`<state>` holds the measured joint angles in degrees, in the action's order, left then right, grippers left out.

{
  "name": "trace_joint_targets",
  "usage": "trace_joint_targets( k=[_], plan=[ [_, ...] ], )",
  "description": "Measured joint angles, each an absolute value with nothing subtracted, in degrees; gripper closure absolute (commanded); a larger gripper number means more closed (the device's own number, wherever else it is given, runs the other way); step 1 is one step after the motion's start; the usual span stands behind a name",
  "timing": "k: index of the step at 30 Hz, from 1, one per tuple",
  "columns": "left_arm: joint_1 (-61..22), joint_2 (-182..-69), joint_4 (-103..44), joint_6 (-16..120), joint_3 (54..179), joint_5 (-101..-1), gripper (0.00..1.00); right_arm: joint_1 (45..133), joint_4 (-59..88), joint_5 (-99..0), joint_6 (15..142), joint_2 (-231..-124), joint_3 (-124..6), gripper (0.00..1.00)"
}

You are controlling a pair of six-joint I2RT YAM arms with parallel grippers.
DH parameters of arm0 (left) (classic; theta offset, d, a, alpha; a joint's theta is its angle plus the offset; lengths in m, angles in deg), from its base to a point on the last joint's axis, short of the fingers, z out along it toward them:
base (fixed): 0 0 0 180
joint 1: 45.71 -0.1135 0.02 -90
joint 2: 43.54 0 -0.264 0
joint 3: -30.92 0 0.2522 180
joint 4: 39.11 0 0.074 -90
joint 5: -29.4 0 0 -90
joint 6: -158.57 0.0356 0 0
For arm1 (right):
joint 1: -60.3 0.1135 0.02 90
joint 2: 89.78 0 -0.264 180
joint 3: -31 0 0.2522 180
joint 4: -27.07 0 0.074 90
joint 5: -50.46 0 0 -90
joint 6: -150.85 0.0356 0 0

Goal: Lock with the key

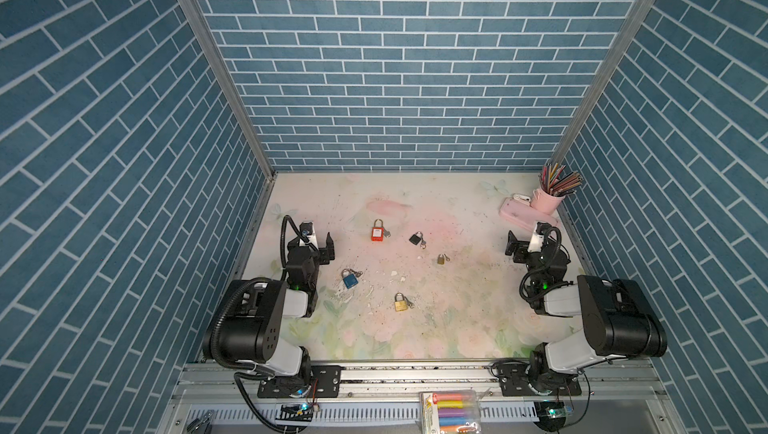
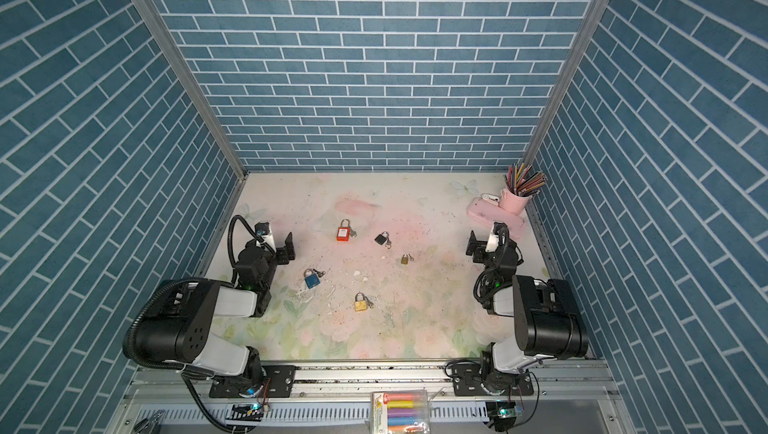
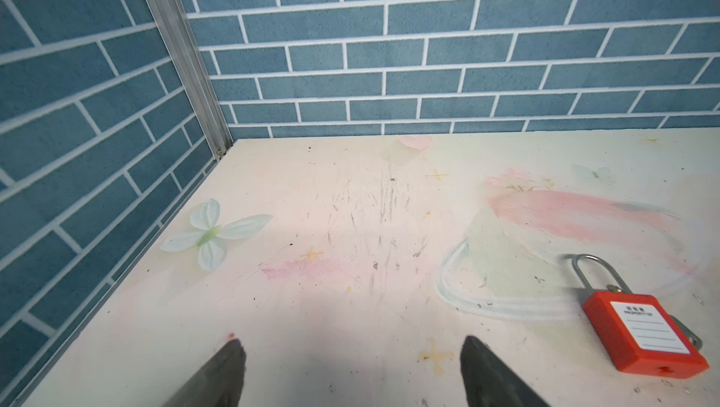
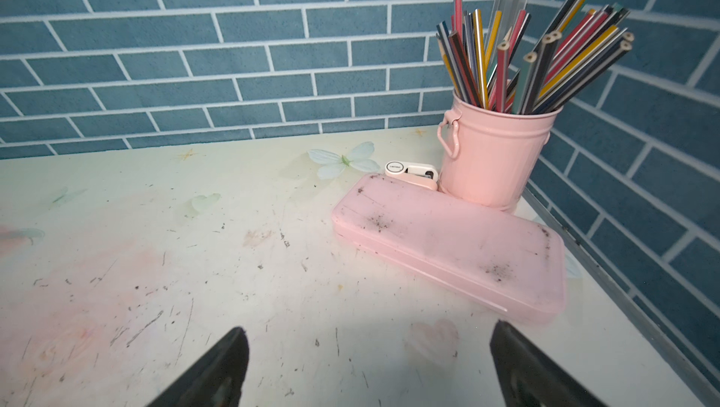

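- Boundaries: in both top views the table [image 1: 457, 328] is closed by blue brick walls [image 1: 395, 78] on its left, right and upper sides. A metal rail [image 1: 415, 373] runs along its lower edge.
- Open room: five padlocks lie well apart across the middle, with bare surface between them.
- Task items: the red padlock [image 1: 377, 233] is upper centre-left and the black padlock [image 1: 415, 238] is to its right. The small brass padlock [image 1: 440, 260] is right of centre, the blue padlock [image 1: 349, 279] lower left, and the gold padlock [image 1: 400, 303] lower centre. A key [image 1: 387, 232] lies at each body; whether it is seated cannot be told.
- Obstructions: the pink pencil case [image 1: 521, 211] and the pencil cup [image 1: 550, 199] fill the table's upper right corner.
- Left arm: folded along the left edge, pointing up-frame. The left gripper [image 3: 352, 348] is spread wide and empty over bare table, with the red padlock near.
- Right arm: folded along the right edge. The right gripper [image 4: 368, 337] is released and empty, near the pencil case.
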<state>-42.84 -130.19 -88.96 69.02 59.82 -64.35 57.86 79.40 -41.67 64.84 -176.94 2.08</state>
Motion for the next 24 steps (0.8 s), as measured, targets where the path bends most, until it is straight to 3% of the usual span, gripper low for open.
trace_joint_targets(
  k=[24],
  plan=[
    [-43.3, -130.2, -89.1, 69.3, 59.9, -62.8, 0.13, 57.8, 78.5, -42.8, 64.8, -176.9, 2.1, 0.02]
  ],
)
